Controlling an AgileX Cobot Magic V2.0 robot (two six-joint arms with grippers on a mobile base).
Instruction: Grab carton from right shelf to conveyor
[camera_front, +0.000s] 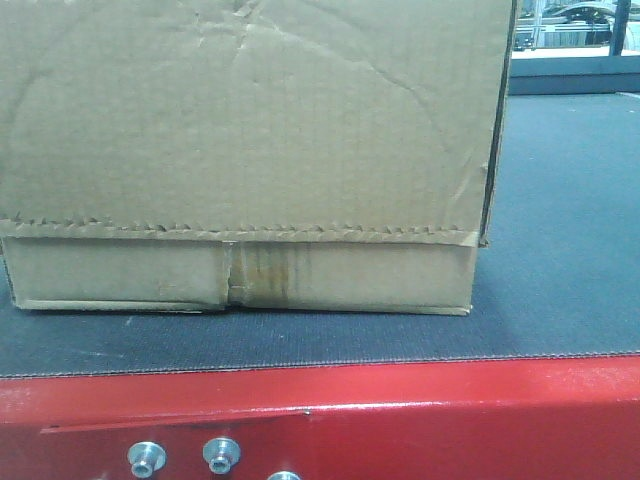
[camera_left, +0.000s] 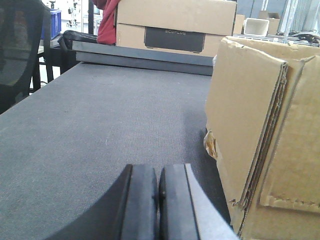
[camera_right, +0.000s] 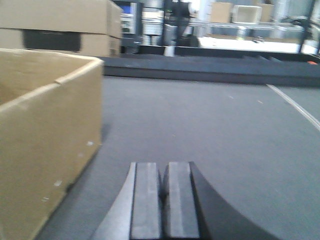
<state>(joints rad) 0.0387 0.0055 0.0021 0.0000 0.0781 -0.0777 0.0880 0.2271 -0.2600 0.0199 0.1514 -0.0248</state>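
Observation:
The carton (camera_front: 250, 150), a creased brown cardboard box with a jagged flap edge and a yellowish stain, rests on the dark grey conveyor belt (camera_front: 560, 280) behind the red frame (camera_front: 400, 420). In the left wrist view the carton (camera_left: 265, 140) stands just right of my left gripper (camera_left: 159, 200), whose pads are pressed together with nothing between them. From the right wrist the carton (camera_right: 45, 140) sits to the left of my right gripper (camera_right: 164, 200), also shut and empty, apart from the box. Both grippers hover low over the belt. The right shelf is out of view.
Silver bolts (camera_front: 146, 458) sit in the red frame. At the belt's far end lies a dark rail (camera_left: 145, 57), with stacked cardboard boxes (camera_left: 175, 22) beyond it. A black mesh chair (camera_left: 20, 50) stands left of the belt. A white line (camera_right: 295, 105) runs along the belt's right side.

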